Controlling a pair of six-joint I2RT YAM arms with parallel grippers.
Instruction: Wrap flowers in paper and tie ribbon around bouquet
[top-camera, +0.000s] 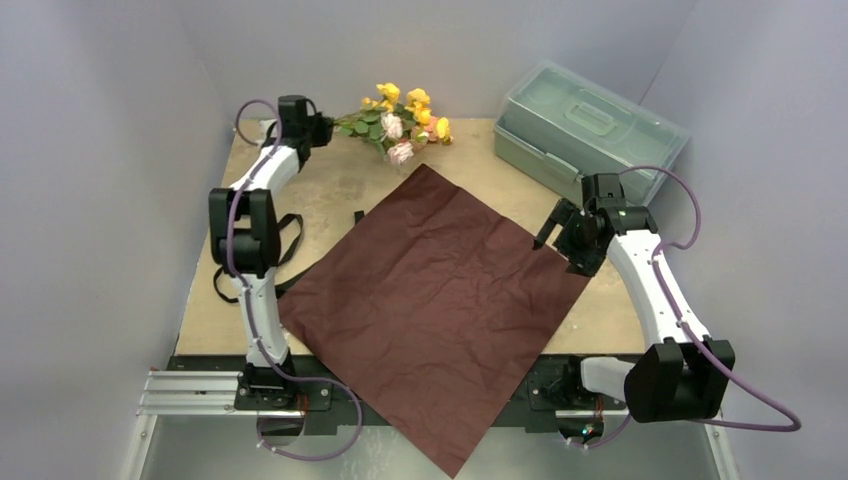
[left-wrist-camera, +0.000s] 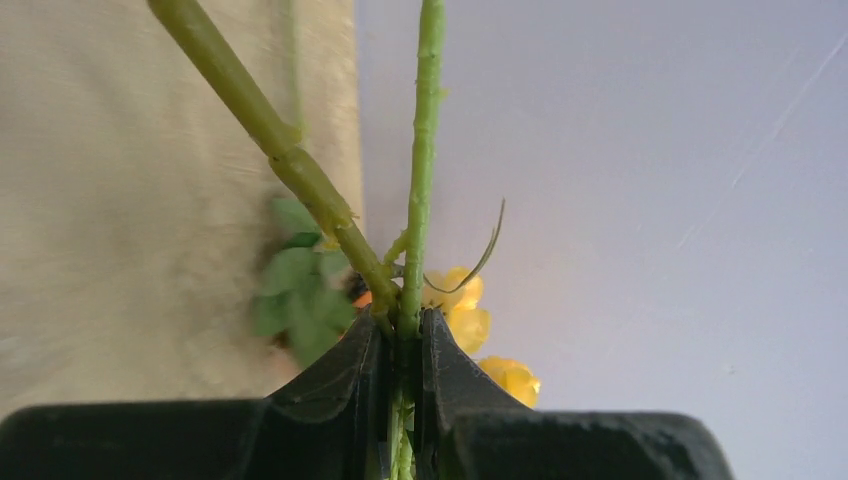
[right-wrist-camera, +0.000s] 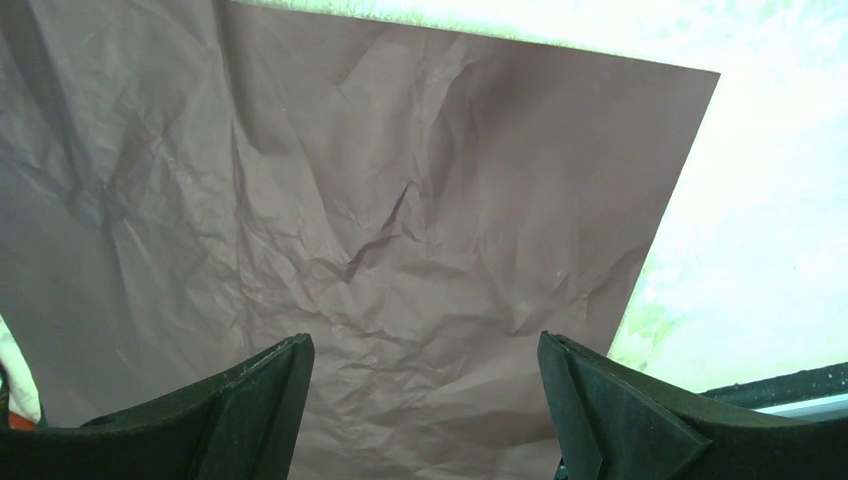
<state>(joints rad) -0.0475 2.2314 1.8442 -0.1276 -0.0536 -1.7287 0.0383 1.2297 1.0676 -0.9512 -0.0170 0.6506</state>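
Observation:
The flowers (top-camera: 400, 122), yellow and pale pink blooms on green stems, are at the table's back edge. My left gripper (top-camera: 325, 128) is shut on their stems from the left. The left wrist view shows two green stems (left-wrist-camera: 420, 150) pinched between the closed fingers of this gripper (left-wrist-camera: 402, 335), with yellow blooms behind. The dark red paper (top-camera: 440, 300) lies flat as a diamond in the middle of the table. My right gripper (top-camera: 558, 250) hovers open over its right corner, and the right wrist view shows only crinkled paper (right-wrist-camera: 380, 200) between the spread jaws of the gripper (right-wrist-camera: 425, 350). The black ribbon (top-camera: 290, 238) lies looped by the left arm.
A clear lidded plastic box (top-camera: 585, 125) stands at the back right corner. Grey walls close in the wooden table (top-camera: 330, 190) on three sides. The paper's near corner overhangs the front edge between the two arm bases.

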